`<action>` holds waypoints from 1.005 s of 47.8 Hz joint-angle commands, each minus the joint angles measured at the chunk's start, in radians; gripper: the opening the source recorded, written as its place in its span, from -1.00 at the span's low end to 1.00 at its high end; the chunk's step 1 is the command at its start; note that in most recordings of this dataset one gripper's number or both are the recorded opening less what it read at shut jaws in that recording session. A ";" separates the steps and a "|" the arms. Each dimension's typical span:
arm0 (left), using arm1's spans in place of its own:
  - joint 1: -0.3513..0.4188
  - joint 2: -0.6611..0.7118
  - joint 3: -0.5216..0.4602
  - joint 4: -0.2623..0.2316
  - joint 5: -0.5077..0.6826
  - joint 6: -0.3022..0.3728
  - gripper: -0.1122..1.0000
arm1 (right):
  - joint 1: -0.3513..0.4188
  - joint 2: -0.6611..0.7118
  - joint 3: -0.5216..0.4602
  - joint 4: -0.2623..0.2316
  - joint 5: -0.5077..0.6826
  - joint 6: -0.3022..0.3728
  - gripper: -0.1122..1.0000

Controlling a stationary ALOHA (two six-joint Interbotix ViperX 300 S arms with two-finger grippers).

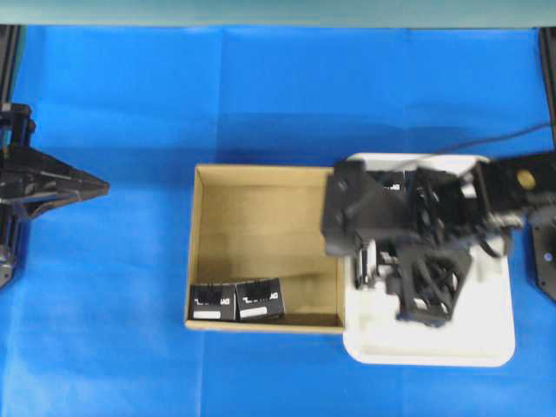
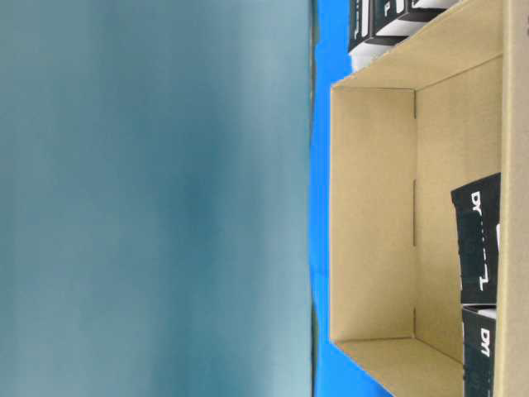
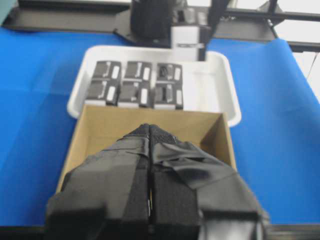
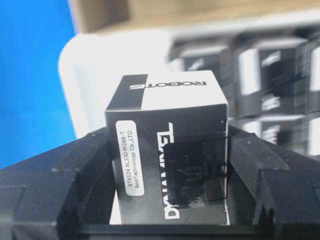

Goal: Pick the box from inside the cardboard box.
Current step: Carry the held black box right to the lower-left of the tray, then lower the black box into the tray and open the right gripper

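Note:
The brown cardboard box (image 1: 261,217) sits mid-table and holds two black boxes (image 1: 214,301) (image 1: 261,299) at its front-left corner; they also show in the table-level view (image 2: 479,248). My right gripper (image 4: 167,165) is shut on a third black box (image 4: 170,150) with a white label, held above the white tray (image 1: 486,347). In the overhead view the right gripper (image 1: 369,261) hangs over the tray's left part. My left gripper (image 3: 150,150) is shut and empty, far left of the cardboard box (image 3: 100,125), and also shows overhead (image 1: 100,185).
The white tray (image 3: 220,95) adjoins the cardboard box's right side and holds several more black boxes (image 3: 135,85) in rows. Blue cloth (image 1: 104,330) covers the table all round. The right arm (image 1: 512,187) reaches in from the right edge.

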 commanded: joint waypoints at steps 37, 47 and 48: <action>0.002 0.006 -0.014 0.002 -0.003 -0.003 -0.92 | 0.117 0.163 0.219 0.000 -0.357 0.054 0.31; 0.003 0.006 -0.012 0.003 -0.003 -0.015 -0.92 | 0.114 0.193 0.236 -0.003 -0.430 0.052 0.31; 0.003 0.006 -0.012 0.003 -0.003 -0.018 -0.92 | 0.114 0.196 0.236 -0.003 -0.433 0.052 0.31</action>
